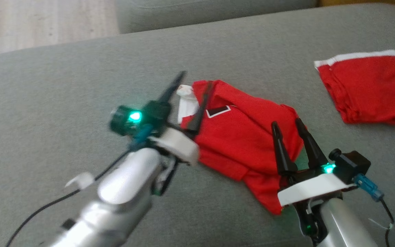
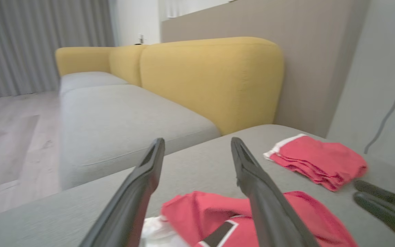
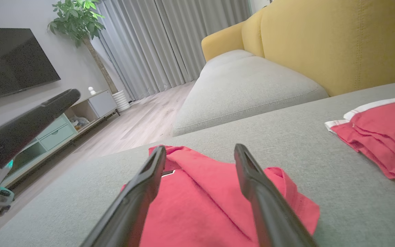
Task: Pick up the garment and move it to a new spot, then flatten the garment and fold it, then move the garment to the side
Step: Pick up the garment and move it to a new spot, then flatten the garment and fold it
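Note:
The garment [image 1: 242,137] is a red shirt with a white collar and a black-and-white patch, lying rumpled on the grey cushion [image 1: 81,85]. It also appears low in the left wrist view [image 2: 201,216] and the right wrist view [image 3: 201,202]. My left gripper [image 1: 195,85] hovers open over the shirt's collar end, its fingers spread with nothing between them. At the shirt's right edge my right gripper [image 1: 286,125] also stands open and empty, fingers pointing up the head view.
A second red garment with a white band [image 1: 369,85] lies folded at the cushion's right. A yellow sofa back [image 2: 211,79] and another grey seat [image 2: 115,120] stand beyond. Wooden floor [image 3: 139,120], a TV cabinet [image 3: 57,130] and curtains lie to the left.

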